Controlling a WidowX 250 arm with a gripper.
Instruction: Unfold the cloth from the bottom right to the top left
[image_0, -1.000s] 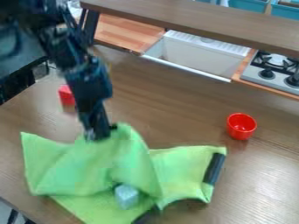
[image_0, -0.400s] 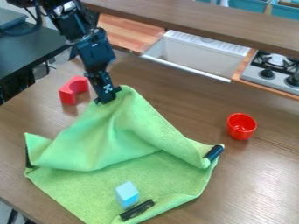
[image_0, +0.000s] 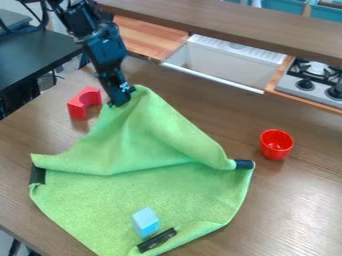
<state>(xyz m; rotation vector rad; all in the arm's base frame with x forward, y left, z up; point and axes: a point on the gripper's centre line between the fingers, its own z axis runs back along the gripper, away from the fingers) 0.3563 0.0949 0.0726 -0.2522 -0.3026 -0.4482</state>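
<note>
Camera view, with a clock face laid on the cloth and 12 towards the far edge. I am keeping my gripper (image_0: 120, 100) nearly closed, with the upper corner of the green cloth (image_0: 140, 192) pinched between its fingers, just short of 12 o'clock. I am holding it by the tip, presumably because the corner is leading the unfolding. From there the cloth is sloping down in loose folds, while its near part is lying spread on the table (image_0: 300, 215). Dark end pieces are marking the edge at 9 o'clock (image_0: 38, 175) and between 2 and 3 (image_0: 244, 164); another (image_0: 157, 240) is lying at 6. Beside this last, the pale blue block (image_0: 145, 222) is sitting on the cloth, perhaps helping to anchor the near side while I am pulling. The red block (image_0: 83, 102) is standing at 11 o'clock, close to my corner, and the red cup (image_0: 276, 145) is standing clear at 2. The unfolding is, I judge, nearing its end: lowering towards 11 and letting go are remaining, with snagging on the red block being the main risk
</note>
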